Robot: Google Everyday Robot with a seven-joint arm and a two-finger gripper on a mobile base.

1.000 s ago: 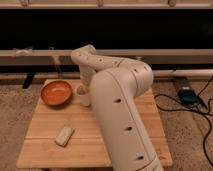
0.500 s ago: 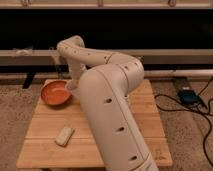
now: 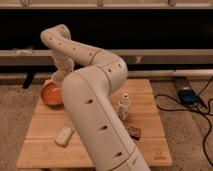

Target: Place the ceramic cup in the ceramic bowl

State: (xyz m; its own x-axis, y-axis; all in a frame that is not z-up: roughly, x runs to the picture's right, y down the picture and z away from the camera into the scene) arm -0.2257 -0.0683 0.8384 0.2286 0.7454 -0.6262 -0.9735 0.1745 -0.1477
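Note:
The orange-terracotta ceramic bowl [image 3: 49,94] sits at the far left of the wooden table [image 3: 145,107]. My large white arm crosses the table from the lower right and bends over at the upper left. The gripper [image 3: 56,78] hangs down at the bowl's far right rim, well above it. The ceramic cup is held in the closed gripper, tipped over the bowl's rim.
A small white capped bottle [image 3: 123,106] stands right of the arm at mid-table. A pale oblong object [image 3: 64,136] lies near the front left. A small dark and red object [image 3: 133,131] lies by the arm. A black device [image 3: 186,95] with cables lies on the carpet, right.
The arm has swung left with the cup. The gripper has risen and is now above the bowl's far rim. The bowl and the pale object have not moved.

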